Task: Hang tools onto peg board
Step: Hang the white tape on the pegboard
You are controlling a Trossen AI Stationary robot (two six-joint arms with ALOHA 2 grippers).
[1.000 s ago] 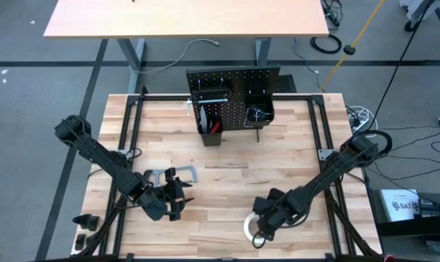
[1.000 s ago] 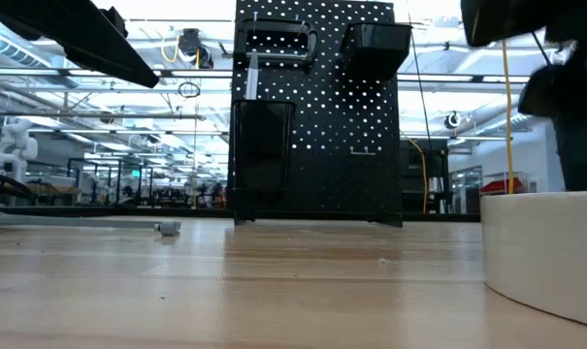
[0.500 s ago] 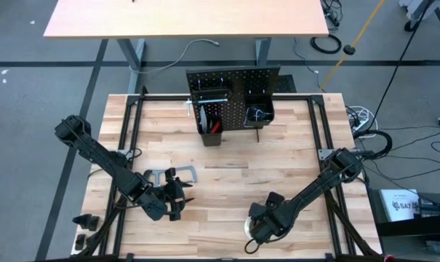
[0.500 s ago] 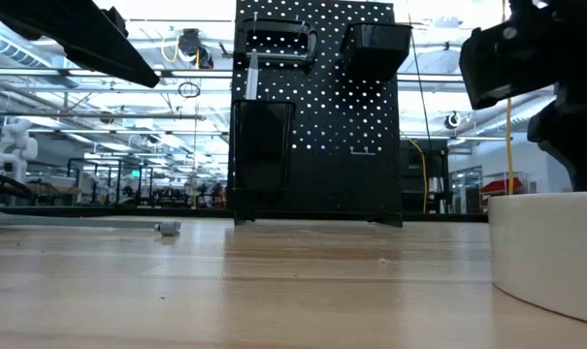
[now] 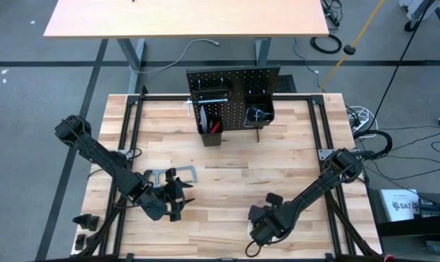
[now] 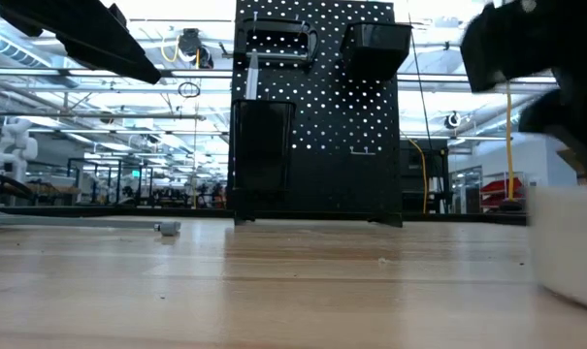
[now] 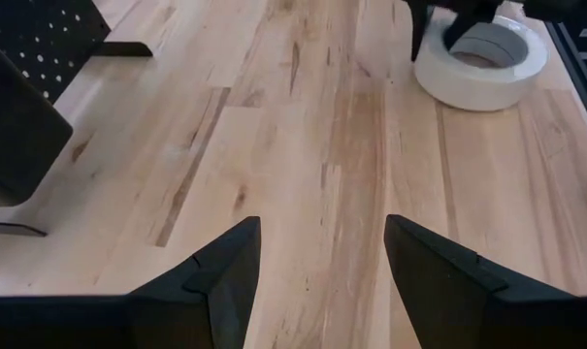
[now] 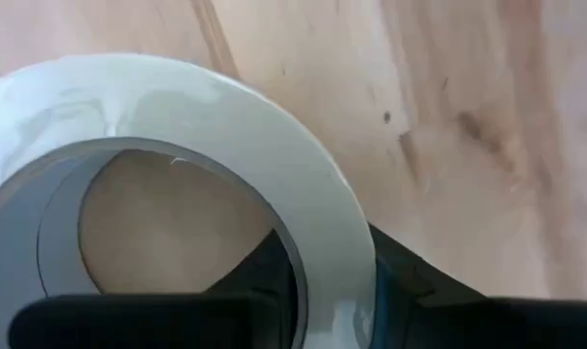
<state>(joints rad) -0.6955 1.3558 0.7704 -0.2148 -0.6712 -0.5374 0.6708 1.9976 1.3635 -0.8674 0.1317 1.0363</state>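
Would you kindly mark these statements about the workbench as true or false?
1. The right gripper is at the white tape roll, with fingers across its wall. True.
2. The tape roll hangs on the peg board. False: it lies flat on the wooden table.
3. The left gripper holds a screwdriver. False: its fingers are open and empty above bare wood.
4. A gray hacksaw frame lies on the table by the left gripper. True.
5. The peg board lies flat. False: it stands upright at the table's far edge.
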